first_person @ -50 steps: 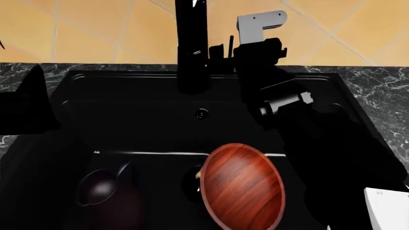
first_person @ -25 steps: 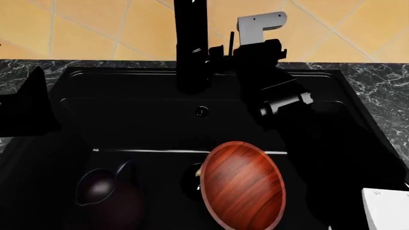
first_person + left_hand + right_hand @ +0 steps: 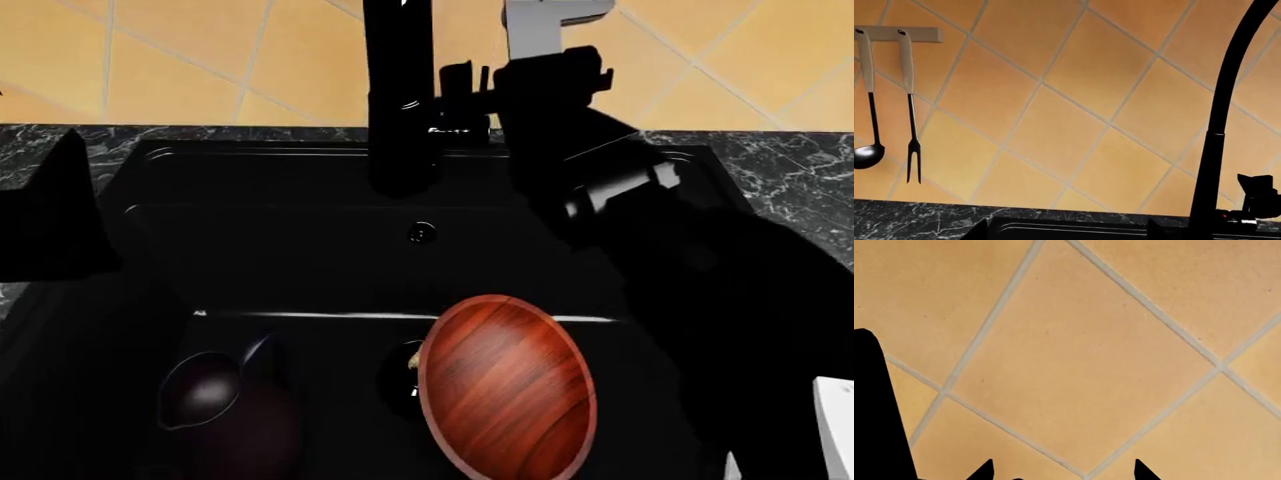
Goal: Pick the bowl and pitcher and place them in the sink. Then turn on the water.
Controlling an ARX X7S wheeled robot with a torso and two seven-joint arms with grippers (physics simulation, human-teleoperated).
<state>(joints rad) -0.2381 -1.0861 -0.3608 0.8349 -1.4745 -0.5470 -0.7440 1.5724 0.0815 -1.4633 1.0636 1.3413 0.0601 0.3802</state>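
Item 1, the sink (image 3: 267, 215): black basin set in the marbled bench (image 3: 787, 170), drain at its middle. It now holds both vessels, so I judge the placing part done.

Item 2, the bowl (image 3: 506, 385): reddish wood, lying in the near part of the basin, tilted so its inside faces the head camera. It sits just beside the pitcher, not touching as far as I can tell.

Item 3, the pitcher (image 3: 214, 400): dark, upright in the near left part of the basin, mouth up.

Item 4, the faucet (image 3: 400, 90): tall black column at the back rim. I see no water from it; the spout's end is in the head view, over the basin.

Item 5, my right gripper (image 3: 461, 85): raised behind the basin, close against the faucet's right side, presumably to work the tap control. The fingers are black on black in the head view. Its wrist view shows wall tiles (image 3: 1081, 365), the black faucet at the left edge and two fingertips set apart at the bottom.

Item 6, my left gripper (image 3: 1067, 230): only two dark finger tips show, set apart, holding nothing, parked clear at the left.

Item 7, wall rack with ladle (image 3: 866, 155) and fork (image 3: 913, 150): not involved.
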